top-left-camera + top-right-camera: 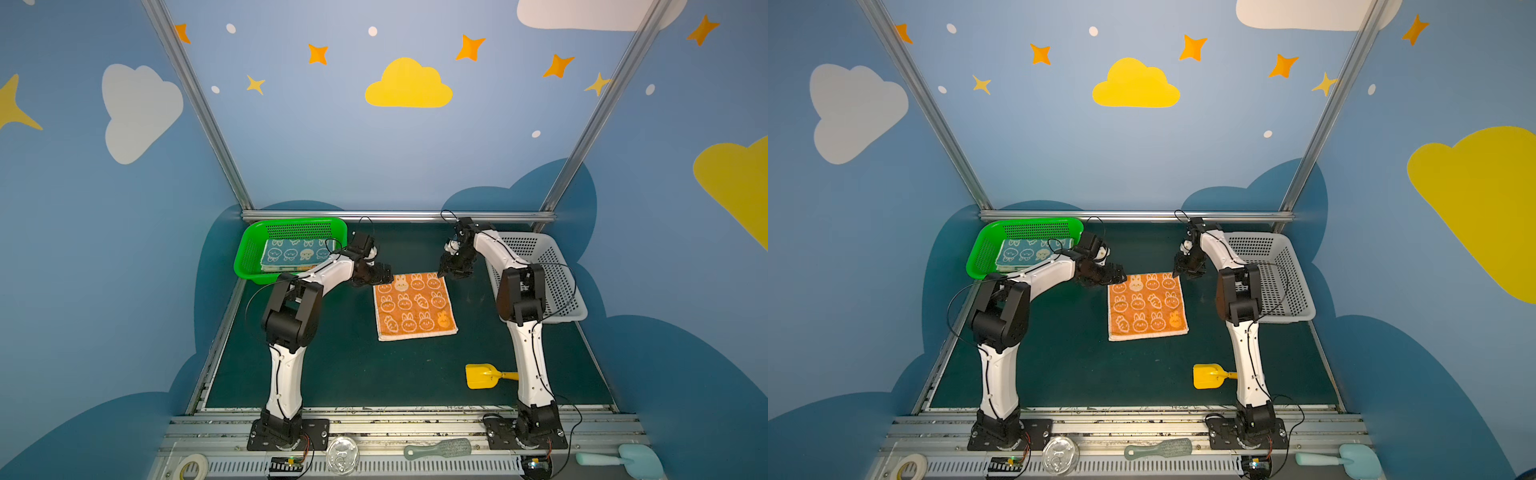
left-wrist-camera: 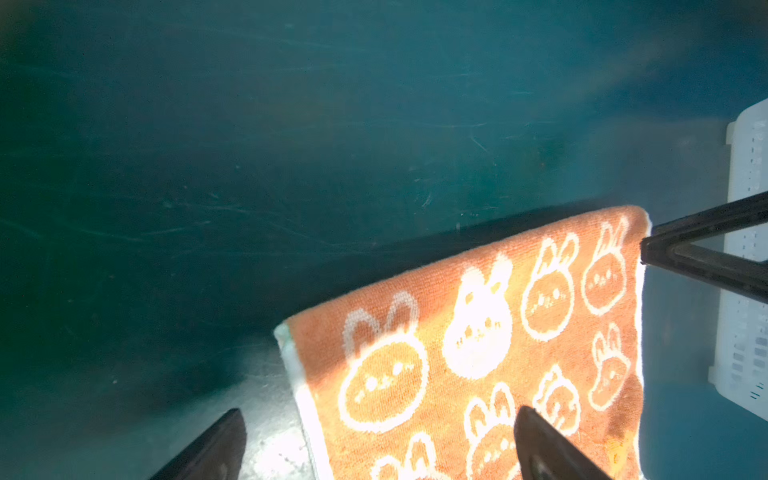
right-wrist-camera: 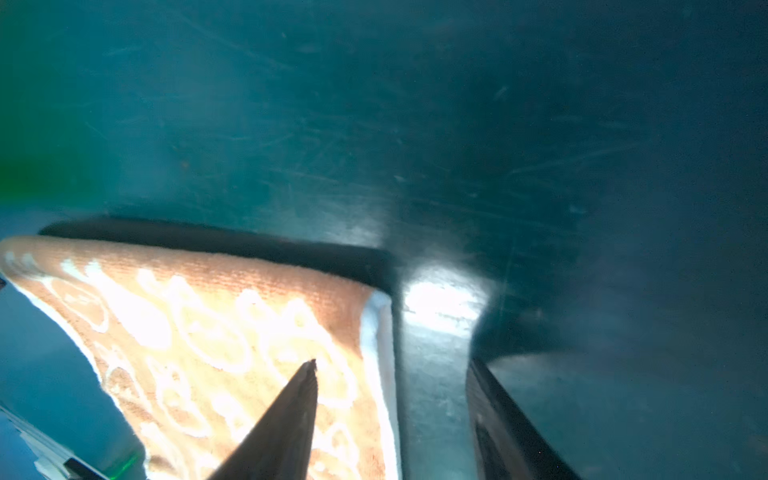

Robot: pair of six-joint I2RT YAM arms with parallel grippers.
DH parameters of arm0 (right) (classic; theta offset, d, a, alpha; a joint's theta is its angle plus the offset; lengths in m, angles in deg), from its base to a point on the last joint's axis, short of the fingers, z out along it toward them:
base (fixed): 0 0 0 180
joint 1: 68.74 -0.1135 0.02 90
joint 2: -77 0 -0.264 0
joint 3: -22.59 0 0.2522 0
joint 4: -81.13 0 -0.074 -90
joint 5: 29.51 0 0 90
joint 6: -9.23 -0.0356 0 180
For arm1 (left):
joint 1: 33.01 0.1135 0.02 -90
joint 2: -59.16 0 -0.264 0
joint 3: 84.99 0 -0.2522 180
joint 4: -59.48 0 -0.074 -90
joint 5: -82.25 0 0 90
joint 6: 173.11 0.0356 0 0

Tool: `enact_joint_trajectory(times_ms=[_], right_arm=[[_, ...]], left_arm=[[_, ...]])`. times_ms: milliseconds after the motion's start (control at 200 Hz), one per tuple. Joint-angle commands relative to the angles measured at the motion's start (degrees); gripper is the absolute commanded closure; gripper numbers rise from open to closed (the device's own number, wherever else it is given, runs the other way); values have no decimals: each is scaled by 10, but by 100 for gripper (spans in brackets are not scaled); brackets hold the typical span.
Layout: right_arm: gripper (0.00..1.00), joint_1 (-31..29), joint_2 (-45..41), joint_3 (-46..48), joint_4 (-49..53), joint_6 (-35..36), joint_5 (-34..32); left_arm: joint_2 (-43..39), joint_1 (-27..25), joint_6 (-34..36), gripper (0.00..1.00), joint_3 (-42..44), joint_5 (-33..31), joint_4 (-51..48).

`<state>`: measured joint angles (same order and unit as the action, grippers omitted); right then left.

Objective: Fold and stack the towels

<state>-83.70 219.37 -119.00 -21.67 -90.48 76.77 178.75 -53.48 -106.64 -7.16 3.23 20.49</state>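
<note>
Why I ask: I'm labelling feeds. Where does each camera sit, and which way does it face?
Top view: high in front, looking down and back at the orange towel; left arm and right arm show whole.
Top view: beside it, same aim, same towel.
Left wrist: on the left arm, past the open left gripper at a towel corner.
Right wrist: likewise, past the right gripper at the neighbouring corner.
Shared: the towel, in all four.

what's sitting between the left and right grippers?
Only the far edge of the orange towel, running from the left gripper to the right gripper on the mat; both top views show it.
</note>
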Motion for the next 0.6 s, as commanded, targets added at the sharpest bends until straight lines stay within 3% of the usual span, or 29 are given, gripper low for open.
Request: enact_joint_trajectory(times_ms=[0, 390, 596], right_arm=[[44, -6, 21, -26, 16, 20, -10], [53, -19, 76, -86, 22, 27, -5], [71, -22, 75, -80, 25, 24, -6]], left_arm=[[12, 3, 9, 0, -13, 12, -9], [17, 7, 22, 0, -16, 11, -15], [33, 10, 41, 0, -29, 12, -22]])
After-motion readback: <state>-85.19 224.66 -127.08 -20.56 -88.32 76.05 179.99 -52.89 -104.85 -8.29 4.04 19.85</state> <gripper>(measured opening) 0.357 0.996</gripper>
